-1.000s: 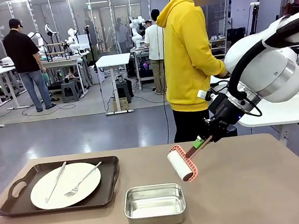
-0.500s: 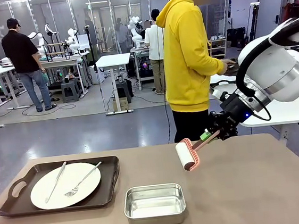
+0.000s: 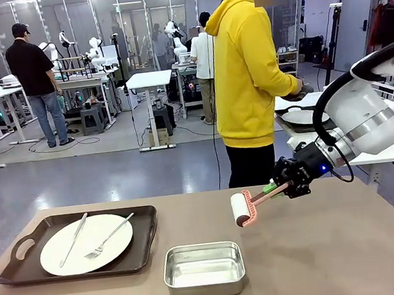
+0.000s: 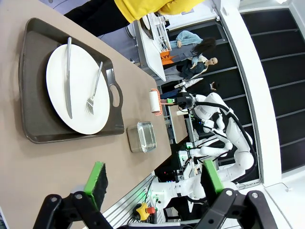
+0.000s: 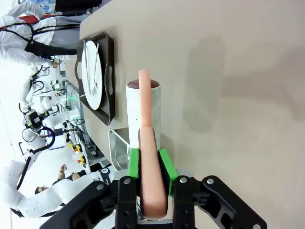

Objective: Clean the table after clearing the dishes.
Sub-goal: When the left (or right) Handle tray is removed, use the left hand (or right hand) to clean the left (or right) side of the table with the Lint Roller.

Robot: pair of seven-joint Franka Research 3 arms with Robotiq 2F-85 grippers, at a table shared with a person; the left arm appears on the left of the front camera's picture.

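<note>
The tan table (image 3: pixel 334 246) carries a dark handled tray (image 3: pixel 26 267) at its left, with a white plate (image 3: pixel 88 247), a knife (image 3: pixel 74 238) and a fork (image 3: pixel 109 237) on it. My right gripper (image 3: pixel 277 189) is shut on the pink handle of a lint roller (image 3: pixel 240 208), whose white drum hangs just over the table's far middle. In the right wrist view the handle (image 5: pixel 148 181) sits between the green pads, with the drum (image 5: pixel 138 107) ahead. My left gripper (image 4: pixel 153 179) hovers open and holds nothing, out of the front view.
A small steel pan (image 3: pixel 203 269) stands at the front middle. A person in a yellow hoodie (image 3: pixel 249 71) stands at the far edge, turned to a white side table (image 3: pixel 387 147) where another dark tray with a white plate (image 3: pixel 305 116) lies. The table's right half is bare.
My right arm has come down a little. The lint roller turned with it. The tray, plate and pan have not moved.
</note>
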